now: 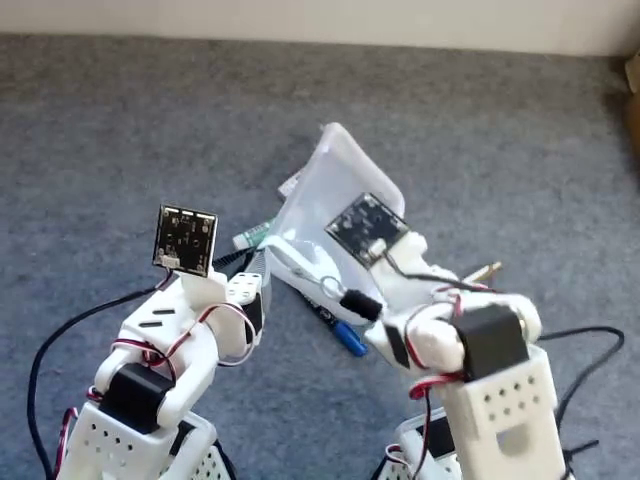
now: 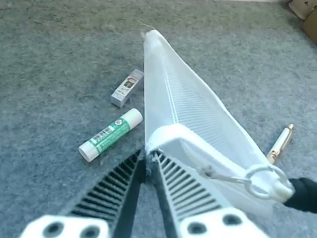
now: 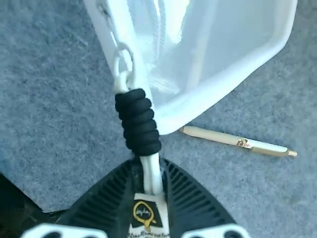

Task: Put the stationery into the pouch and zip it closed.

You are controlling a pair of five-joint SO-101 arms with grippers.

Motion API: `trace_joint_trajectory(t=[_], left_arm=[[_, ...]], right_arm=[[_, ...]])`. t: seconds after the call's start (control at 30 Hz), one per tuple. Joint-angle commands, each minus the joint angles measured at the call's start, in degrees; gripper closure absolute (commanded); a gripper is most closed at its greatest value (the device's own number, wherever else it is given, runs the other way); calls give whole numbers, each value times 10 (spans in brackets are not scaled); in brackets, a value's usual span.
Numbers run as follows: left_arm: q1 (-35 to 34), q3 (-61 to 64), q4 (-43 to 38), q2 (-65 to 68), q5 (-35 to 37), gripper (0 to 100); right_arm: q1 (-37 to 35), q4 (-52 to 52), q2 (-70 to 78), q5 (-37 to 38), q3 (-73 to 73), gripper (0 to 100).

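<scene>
1. Work surface: a grey carpeted surface [image 1: 120, 120] carries every item.

2. Pouch: the white translucent pouch [image 1: 330, 180] sits between the 2 arms. It is tilted, with its near end raised off the surface.

3. Left gripper [image 2: 148, 158]: the jaws are together, clamped on the corner of the pouch at the end of the zip edge.

4. Right gripper [image 3: 148, 166]: the jaws are clamped on the white strap of the zip pull [image 3: 137, 121], just behind its black cord wrap.

5. Stationery: 4 pieces lie outside the pouch.
   - Gold pen [image 3: 237, 142], just beside the pouch.
   - Blue marker [image 1: 347, 337], partly under the pouch.
   - Green glue stick [image 2: 110, 135], near the left gripper.
   - Small grey box [image 2: 127, 88], near the glue stick.

Step in hand (a judgement): working the zip to open the pouch; loading has not begun. How far the mouth is open cannot be determined.

Next move calls for:
- the left gripper to anchor the corner;
- the right gripper to draw the pull in line with the zip, keeping the edge taut.
</scene>
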Motion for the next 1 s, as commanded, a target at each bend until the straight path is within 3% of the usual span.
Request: trace_joint_trajectory(t=[0.0,0.13,0.53,0.97], left_arm=[[-15,-8,-11,-3,-4,993],[-18,-8,-10,-7,-4,993],[-48,-8,-10,-7,-4,993],[-48,-8,-10,-7,-4,993]], right_arm=[[15,11,-47,10,31,993],[27,11,-53,9,44,993],[214,10,-53,77,41,993],[308,10,-54,79,40,993]])
